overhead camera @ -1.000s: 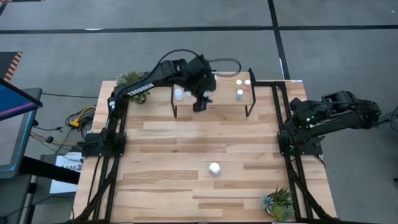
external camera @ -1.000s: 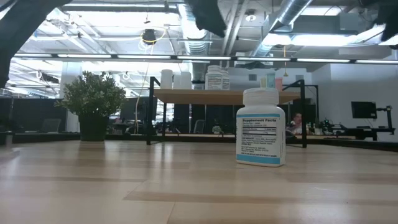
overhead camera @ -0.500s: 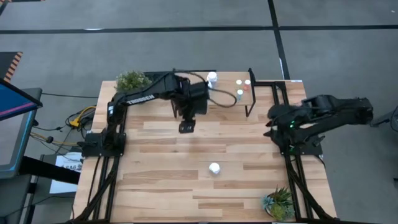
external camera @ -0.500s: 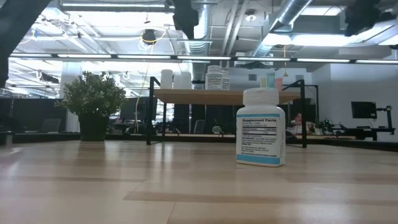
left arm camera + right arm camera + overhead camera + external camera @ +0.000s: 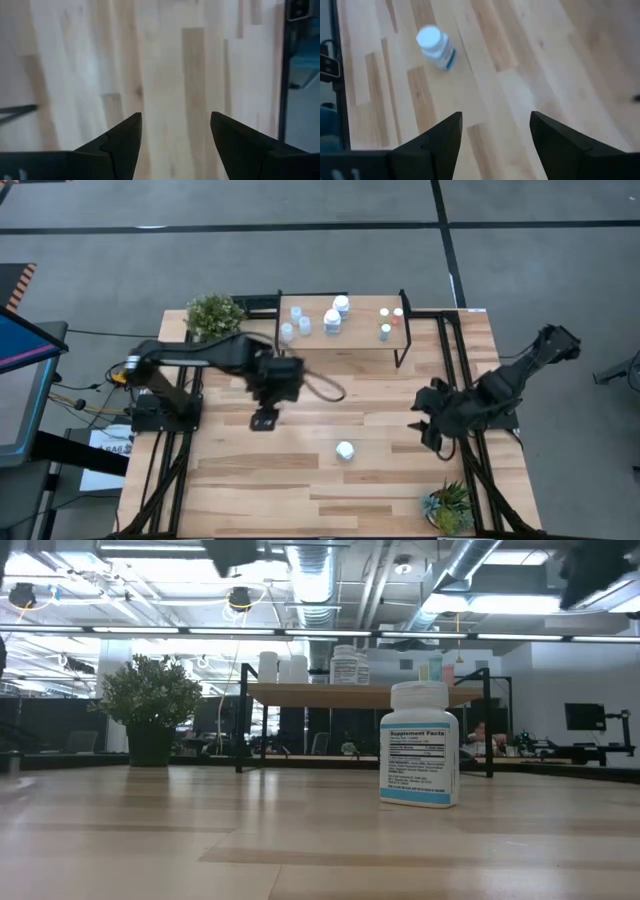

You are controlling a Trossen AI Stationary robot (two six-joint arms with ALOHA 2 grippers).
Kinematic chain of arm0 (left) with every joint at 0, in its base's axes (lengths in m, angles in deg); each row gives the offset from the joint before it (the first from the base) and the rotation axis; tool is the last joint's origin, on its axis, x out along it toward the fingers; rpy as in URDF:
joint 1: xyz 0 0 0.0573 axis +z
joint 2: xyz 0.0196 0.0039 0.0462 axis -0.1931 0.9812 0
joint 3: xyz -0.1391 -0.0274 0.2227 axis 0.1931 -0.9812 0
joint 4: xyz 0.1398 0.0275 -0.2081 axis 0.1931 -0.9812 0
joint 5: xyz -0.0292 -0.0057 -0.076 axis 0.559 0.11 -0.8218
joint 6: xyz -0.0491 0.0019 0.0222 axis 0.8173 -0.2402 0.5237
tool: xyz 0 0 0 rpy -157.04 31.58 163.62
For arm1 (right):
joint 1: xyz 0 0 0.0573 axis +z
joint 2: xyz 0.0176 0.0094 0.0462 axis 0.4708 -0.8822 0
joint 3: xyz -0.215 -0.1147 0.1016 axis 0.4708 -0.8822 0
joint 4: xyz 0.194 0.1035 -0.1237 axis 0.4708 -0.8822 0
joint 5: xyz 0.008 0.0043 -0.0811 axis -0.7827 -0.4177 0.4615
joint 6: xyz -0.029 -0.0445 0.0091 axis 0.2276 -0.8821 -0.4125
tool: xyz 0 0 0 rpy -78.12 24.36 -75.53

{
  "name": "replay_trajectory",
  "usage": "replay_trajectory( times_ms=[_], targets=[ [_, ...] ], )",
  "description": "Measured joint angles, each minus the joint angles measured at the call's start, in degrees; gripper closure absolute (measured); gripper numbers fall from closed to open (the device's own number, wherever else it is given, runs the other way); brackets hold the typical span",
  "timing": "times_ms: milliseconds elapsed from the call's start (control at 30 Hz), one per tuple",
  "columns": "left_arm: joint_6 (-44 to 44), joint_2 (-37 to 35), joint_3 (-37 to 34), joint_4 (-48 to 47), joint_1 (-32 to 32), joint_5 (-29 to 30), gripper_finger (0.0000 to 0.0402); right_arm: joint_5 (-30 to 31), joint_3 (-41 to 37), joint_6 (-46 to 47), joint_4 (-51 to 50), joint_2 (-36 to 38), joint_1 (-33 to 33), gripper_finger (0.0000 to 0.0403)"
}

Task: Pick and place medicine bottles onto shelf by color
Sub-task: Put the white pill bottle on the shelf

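Bottle [image 5: 345, 450] (upright) beside right pincer [image 5: 430, 435]

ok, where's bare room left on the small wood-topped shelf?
The small wood-topped shelf with black legs is bare along its middle, between the white bottles on its left part and the small coloured bottles crowded at its right end.

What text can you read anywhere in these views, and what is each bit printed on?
"Supplement Facts": heading on the label of the white cylindrical plastic bottle standing alone on the wooden tabletop, low view.
Fine print below that heading: too small to read.
Labels on the white bottles on the small wood-topped shelf: too small to read.
Lettering on the left arm in the high view: blurred, unreadable.
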Motion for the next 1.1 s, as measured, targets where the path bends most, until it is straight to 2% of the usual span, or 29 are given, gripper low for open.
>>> replay_trajectory(
  times_ms=[100, 200, 567, 700, 800, 867, 967, 1100],
  targets=[
    [4.6, -7.21, -9.56, 6.55, -2.92, 0.35, 0.018, 0.37, -2.67, 4.55, 2.85, -1.72, 2.27, 0.0148],
    [8.16, -13.81, -18.48, 14.61, -5.92, 3.16, 0.018, 0.48, -3.63, 4.88, 7.16, -4.98, 2.52, 0.0148],
    [17.95, -37.84, -45.58, 37.68, -12.67, 19.26, 0.018, -0.73, -3.63, 5.41, 15.06, -14.62, 2.26, 0.0148],
    [15.79, -43.9, -53.54, 47.29, -13.08, 29.02, 0.018, -0.88, -3.62, 7.57, 15.13, -15.25, 2.19, 0.0148],
    [9.15, -47.33, -59.1, 57.25, -12.21, 37.51, 0.018, -0.88, -3.62, 7.93, 15.18, -15.24, 1.78, 0.0148],
    [4.39, -49.18, -62.11, 64.17, -10.06, 40.49, 0.018, -0.92, -3.62, 7.98, 15.07, -15.24, 1.04, 0.0148],
    [1.26, -51.04, -65.01, 72.31, -4.17, 37.56, 0.018, -0.92, -3.62, 8.06, 15.05, -15.24, -0.34, 0.0148],
    [-0.4, -51.33, -66.8, 75.7, 7.08, 26.02, 0.018, -0.98, -3.62, 8.06, 15.05, -15.24, -2.67, 0.0148]
  ],
)
